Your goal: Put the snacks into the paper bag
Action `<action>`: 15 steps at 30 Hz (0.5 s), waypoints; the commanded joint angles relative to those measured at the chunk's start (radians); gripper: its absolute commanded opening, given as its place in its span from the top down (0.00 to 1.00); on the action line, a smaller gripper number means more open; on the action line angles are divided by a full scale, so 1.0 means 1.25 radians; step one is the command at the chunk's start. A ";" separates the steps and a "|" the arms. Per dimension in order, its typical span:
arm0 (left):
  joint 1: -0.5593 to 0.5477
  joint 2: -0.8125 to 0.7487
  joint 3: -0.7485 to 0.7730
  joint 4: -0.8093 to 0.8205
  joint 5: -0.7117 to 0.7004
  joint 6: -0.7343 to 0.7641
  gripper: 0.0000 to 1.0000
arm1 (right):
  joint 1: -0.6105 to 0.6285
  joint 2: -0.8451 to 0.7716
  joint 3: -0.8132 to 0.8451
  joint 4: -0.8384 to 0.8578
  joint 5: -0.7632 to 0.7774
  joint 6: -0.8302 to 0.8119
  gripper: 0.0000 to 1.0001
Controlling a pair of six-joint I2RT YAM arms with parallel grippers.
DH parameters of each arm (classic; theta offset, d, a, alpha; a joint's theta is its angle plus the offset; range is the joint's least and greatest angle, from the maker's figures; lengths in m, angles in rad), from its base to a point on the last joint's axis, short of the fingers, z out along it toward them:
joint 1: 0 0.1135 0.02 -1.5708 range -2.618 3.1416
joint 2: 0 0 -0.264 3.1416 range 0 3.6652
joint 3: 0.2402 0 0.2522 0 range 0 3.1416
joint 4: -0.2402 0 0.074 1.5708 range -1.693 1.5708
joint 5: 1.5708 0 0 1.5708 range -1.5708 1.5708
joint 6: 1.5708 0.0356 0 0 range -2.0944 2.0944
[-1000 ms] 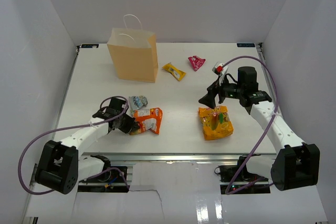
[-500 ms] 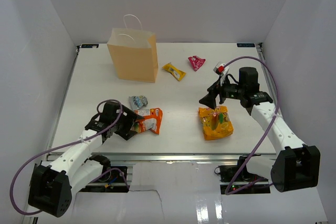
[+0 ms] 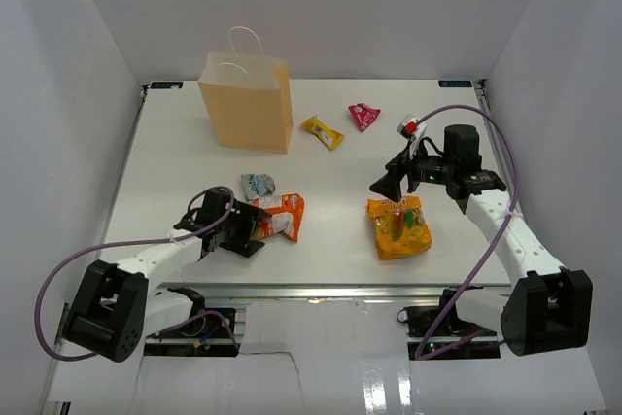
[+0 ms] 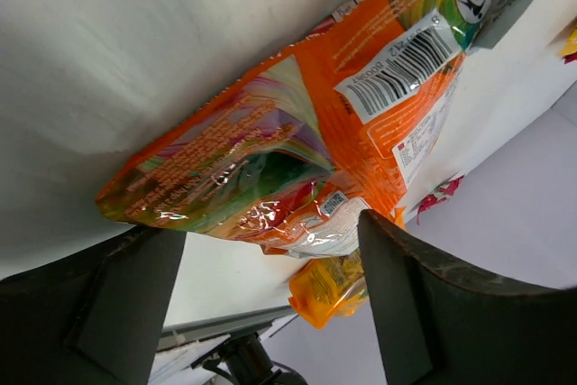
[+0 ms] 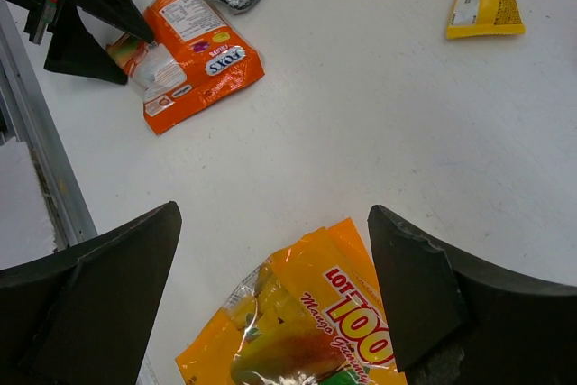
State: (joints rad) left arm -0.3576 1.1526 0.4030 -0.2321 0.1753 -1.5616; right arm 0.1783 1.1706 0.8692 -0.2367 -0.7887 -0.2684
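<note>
the table (image 3: pixel 330 167) carries everything. the paper bag (image 3: pixel 248 109) stands upright with its mouth up, well beyond the left fingers (image 4: pixel 410 304) and far to the left of the right fingers (image 5: pixel 419 286). its inside is hidden from here.

the large orange-yellow chip bag (image 5: pixel 306 331) lies flat directly below the right fingers, which stand apart and hover over it, touching nothing. the orange-white pouch (image 4: pixel 297 132) lies with its near end in the gap of the left fingers. those stand apart too, one on either side, and are not clamped on it.

the step in hand looks like grasping the pouch. to do it well, ease the left fingers a little further along so they close on the puffy body rather than the slippery film edge. lift clear of the table before swinging toward the paper bag, so the pouch does not drag the silver-blue packet (image 3: pixel 257 185) that lies just beyond it. then centre it over the mouth and let go from above.

the yellow wrapper (image 3: pixel 321 131) and magenta wrapper (image 3: pixel 363 116) lie beyond the right fingers, apart from each other.
</note>
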 commanded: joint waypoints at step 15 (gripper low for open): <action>-0.002 -0.113 -0.119 0.022 -0.128 -0.096 0.68 | -0.022 -0.019 -0.002 0.016 -0.028 0.021 0.10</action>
State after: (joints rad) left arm -0.3576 1.0382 0.2817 -0.1753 0.0681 -1.6585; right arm 0.1570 1.1637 0.8688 -0.2367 -0.7937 -0.2543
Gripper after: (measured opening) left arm 0.340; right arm 0.902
